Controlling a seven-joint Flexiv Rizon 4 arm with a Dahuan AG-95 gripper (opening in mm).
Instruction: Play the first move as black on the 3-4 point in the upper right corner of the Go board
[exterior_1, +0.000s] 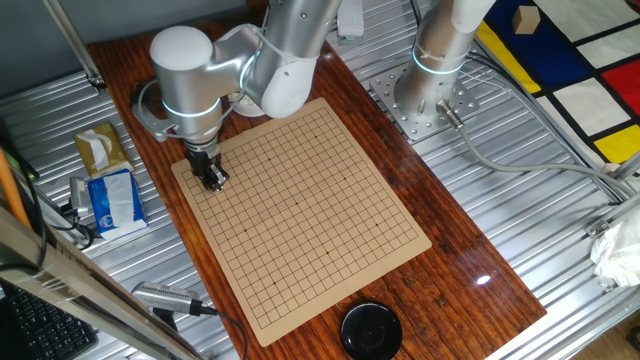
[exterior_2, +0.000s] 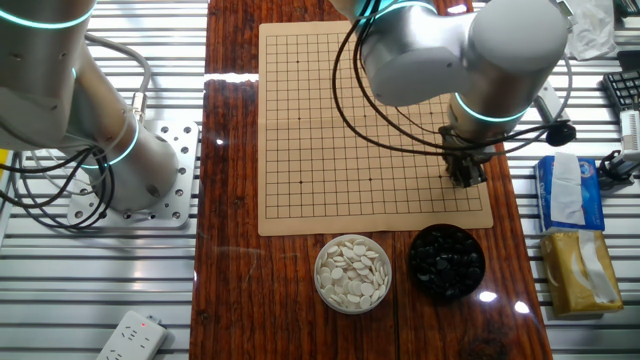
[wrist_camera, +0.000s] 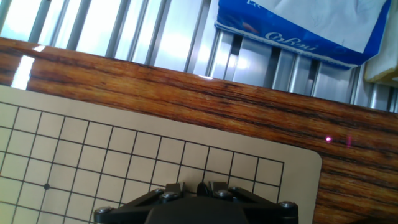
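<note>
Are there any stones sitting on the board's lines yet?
No. In the other fixed view the Go board shows only bare grid lines, and the stones sit in the white bowl and black bowl.

Wooden table (exterior_2: 230, 200) carries Go board (exterior_2: 330, 130) and two bowls (exterior_2: 352, 273).

One tan square wooden Go board (exterior_2: 330, 130) lies under the hand, and no stone can be made out lying on its grid. Just beside the hand, off the board's near edge, stand two round bowls: one black bowl of glossy black stones (exterior_2: 447, 262) and, farther along, one pale bowl of white stones (exterior_2: 352, 273), the stones in each too heaped to count. One round black lid (exterior_1: 371, 330) sits at the far end of the board from the hand, and two tissue packs lie to the hand's outer side, one blue-and-white (exterior_2: 567, 192) and one yellow-brown (exterior_2: 580, 271).
</note>
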